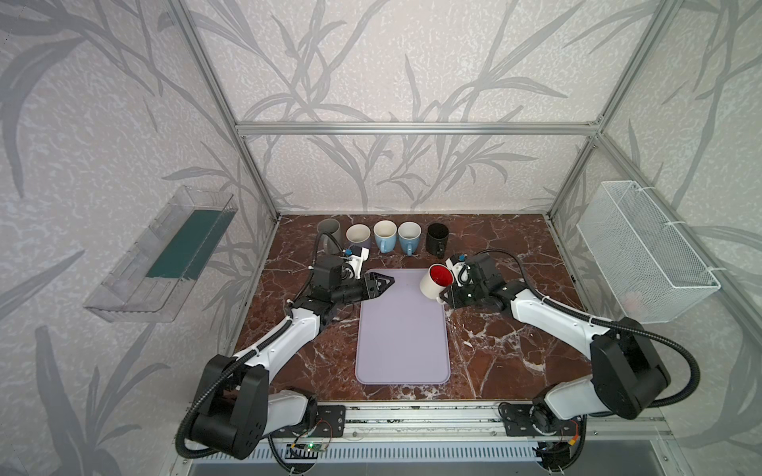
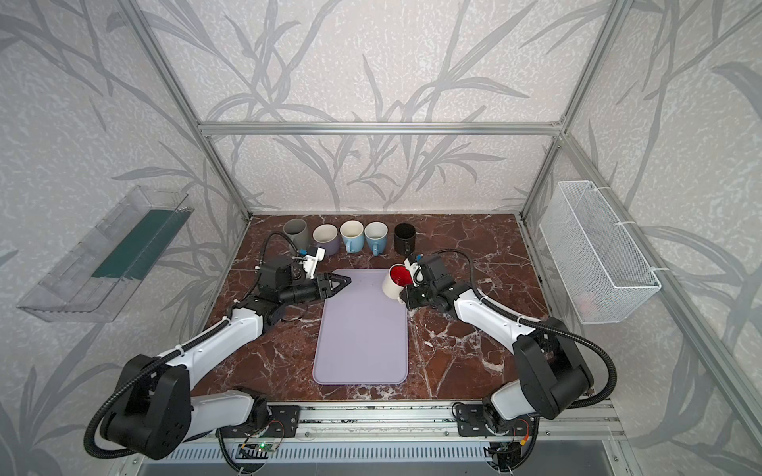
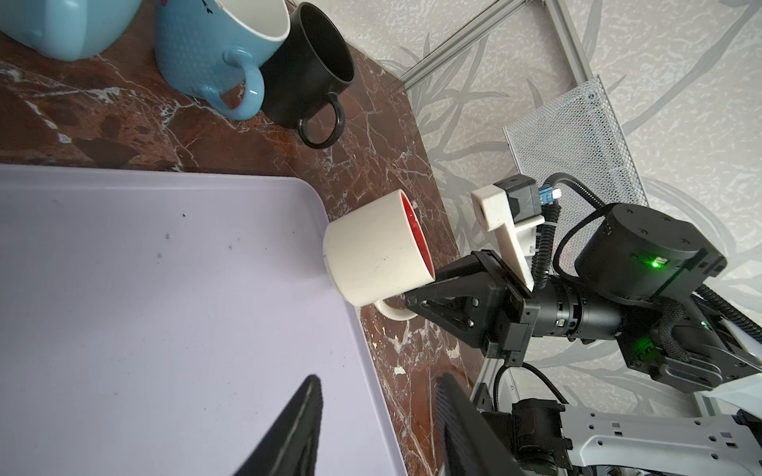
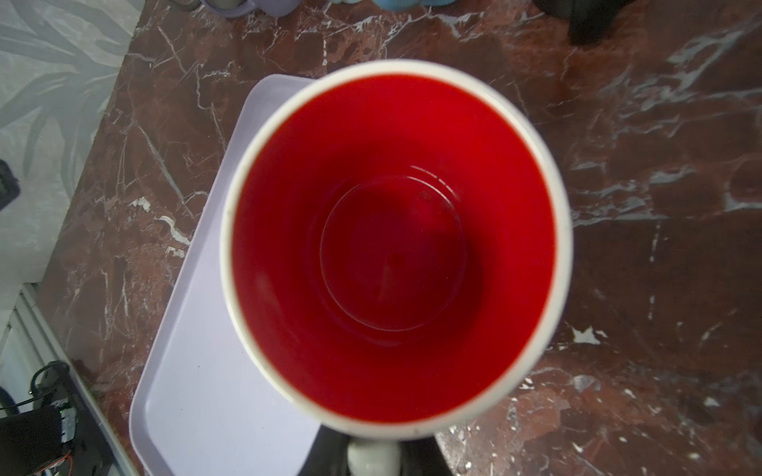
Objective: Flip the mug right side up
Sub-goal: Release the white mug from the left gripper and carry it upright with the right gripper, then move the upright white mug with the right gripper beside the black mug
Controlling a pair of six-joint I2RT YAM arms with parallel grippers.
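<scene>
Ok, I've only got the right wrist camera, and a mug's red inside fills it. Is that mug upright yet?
Observer: Not yet. The mug leans with its mouth toward the right arm and its base by the tray's far right corner. The right hand grips its handle.
Operator: Where's the left hand?
Observer: The left hand hangs over the tray's far left corner, open and empty.
Operator: Anything behind the mug to bump?
Observer: Five mugs stand upright in a row along the table's back edge. The black mug is nearest.
</scene>
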